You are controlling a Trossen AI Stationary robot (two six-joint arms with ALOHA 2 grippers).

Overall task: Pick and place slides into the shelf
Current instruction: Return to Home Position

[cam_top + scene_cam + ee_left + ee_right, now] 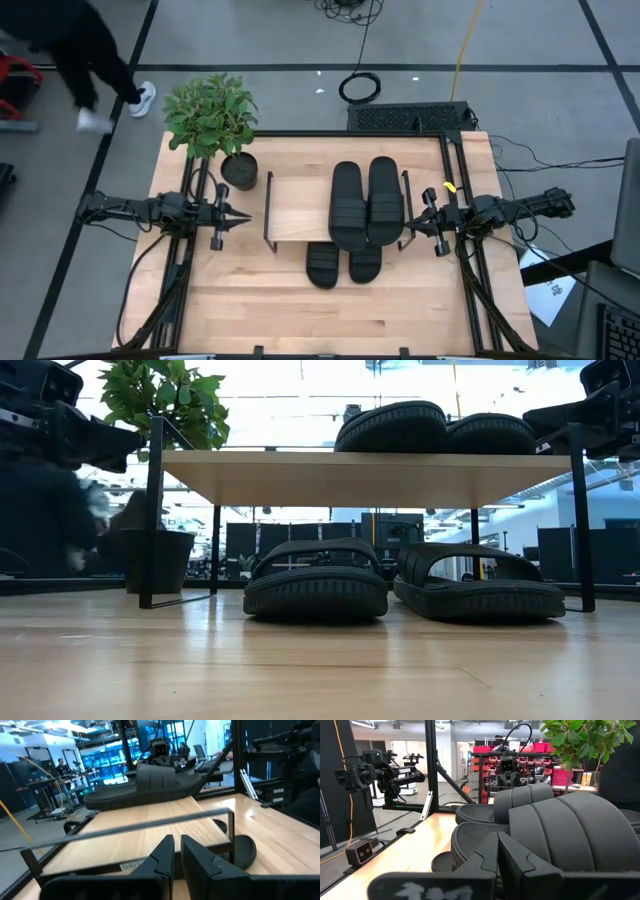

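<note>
The slides [358,205] lie broadside just beside the right fingers [410,222], on and under the shelf [300,205]; the left fingers [238,213] are farther; both pairs are closed, empty.

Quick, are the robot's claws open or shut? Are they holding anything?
Left gripper: shut, holding nothing.
Right gripper: shut, holding nothing.
</note>
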